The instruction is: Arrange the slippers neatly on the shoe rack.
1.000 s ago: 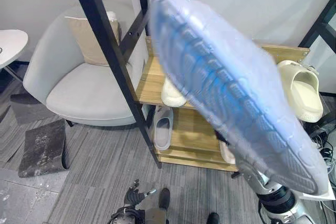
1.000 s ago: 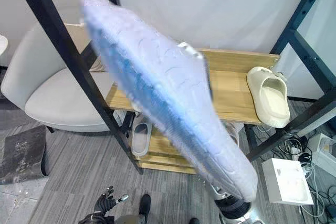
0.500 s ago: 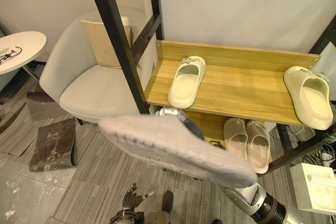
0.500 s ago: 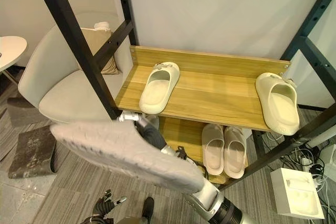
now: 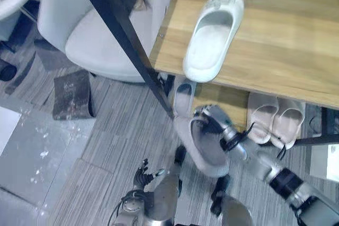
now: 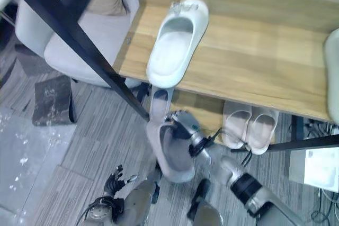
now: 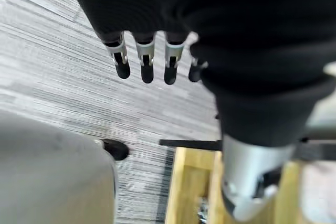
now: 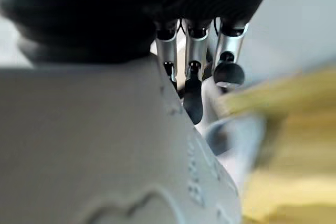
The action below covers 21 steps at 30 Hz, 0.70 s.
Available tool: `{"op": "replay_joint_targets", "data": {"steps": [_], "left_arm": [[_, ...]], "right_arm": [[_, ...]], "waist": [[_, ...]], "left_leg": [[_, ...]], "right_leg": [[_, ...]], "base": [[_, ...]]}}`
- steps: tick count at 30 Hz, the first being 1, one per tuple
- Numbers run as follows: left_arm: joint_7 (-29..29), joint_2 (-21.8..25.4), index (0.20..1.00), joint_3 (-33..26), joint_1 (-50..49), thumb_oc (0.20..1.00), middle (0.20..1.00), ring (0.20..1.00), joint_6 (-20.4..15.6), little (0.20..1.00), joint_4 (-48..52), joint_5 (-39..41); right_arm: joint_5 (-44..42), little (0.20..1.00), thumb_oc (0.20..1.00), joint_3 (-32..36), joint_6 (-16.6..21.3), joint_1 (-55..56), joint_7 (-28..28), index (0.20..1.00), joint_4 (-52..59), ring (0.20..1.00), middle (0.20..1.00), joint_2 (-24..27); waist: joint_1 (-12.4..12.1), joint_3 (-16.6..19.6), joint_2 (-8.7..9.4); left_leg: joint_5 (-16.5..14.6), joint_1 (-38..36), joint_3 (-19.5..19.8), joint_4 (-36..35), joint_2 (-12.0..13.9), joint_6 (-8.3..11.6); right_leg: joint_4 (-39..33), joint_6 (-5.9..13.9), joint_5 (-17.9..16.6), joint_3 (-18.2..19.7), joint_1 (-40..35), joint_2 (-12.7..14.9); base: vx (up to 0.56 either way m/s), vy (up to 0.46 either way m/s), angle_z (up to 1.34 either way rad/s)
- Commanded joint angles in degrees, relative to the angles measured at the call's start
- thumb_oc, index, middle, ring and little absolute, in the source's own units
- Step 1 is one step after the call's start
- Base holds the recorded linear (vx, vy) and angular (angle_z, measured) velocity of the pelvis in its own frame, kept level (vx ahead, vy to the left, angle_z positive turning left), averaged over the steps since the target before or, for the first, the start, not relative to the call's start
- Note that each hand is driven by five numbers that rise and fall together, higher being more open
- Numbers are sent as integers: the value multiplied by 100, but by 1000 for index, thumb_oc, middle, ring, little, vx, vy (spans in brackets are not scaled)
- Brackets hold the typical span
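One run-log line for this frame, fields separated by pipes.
right hand shut on grey slipper low by lower shelf | left hand open, idle | white slipper on wooden top shelf

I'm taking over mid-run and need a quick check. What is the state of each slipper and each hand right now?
Grey slipper: held low in front of the rack, off the shelves.
Right hand: curled round the grey slipper's toe end.
White slipper: lying on the top shelf, sole down.
Pair of beige slippers: side by side on the lower shelf.
Left hand: down by the floor, fingers relaxed, holding nothing.
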<state>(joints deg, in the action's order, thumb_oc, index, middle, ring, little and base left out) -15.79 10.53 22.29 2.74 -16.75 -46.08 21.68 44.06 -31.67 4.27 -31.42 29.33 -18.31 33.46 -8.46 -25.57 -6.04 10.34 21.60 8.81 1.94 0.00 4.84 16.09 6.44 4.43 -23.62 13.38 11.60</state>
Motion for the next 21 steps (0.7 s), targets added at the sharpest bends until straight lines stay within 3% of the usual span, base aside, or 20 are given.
{"op": "replay_joint_targets", "data": {"steps": [1,5,9,11,21], "left_arm": [[-17,246,1000,66,-23,1000,1000,1000,-347,1000,557,465],[-2,324,1000,145,-2,1000,1000,1000,-378,1000,850,579],[12,345,1000,212,61,1000,1000,1000,-402,1000,890,638],[-1,376,1000,255,92,1000,1000,1000,-413,1000,993,679],[20,594,1000,562,141,1000,1000,1000,-442,1000,1502,833]], "right_arm": [[438,200,200,317,-461,-617,1081,200,178,200,200,364],[382,200,200,557,-752,-928,1428,200,-321,200,200,808],[235,200,200,491,-880,-1268,1580,200,-921,200,200,933],[84,200,200,366,-910,-1534,1676,200,-1352,200,200,892],[-412,200,200,-723,-943,-2885,1771,200,-3722,200,200,593]], "waist": [[-79,35,281],[-82,-21,274],[-114,-8,275],[-140,-5,283],[-323,1,151]], "left_leg": [[-1098,441,-19,1402,-93,-125],[-1228,995,-6,1903,-172,-133],[-1307,1388,-10,2205,-207,-134],[-1558,1536,-6,2471,-200,-127],[-1838,2505,14,3408,-395,-206]], "right_leg": [[136,92,-103,274,681,419],[710,64,81,387,1233,539],[1093,42,213,459,1646,601],[1396,73,448,585,1854,617],[2438,-21,837,836,2849,841]], "base": [[-47,40,9],[-51,35,15],[-2,9,9],[69,-4,5],[2,31,3]]}}
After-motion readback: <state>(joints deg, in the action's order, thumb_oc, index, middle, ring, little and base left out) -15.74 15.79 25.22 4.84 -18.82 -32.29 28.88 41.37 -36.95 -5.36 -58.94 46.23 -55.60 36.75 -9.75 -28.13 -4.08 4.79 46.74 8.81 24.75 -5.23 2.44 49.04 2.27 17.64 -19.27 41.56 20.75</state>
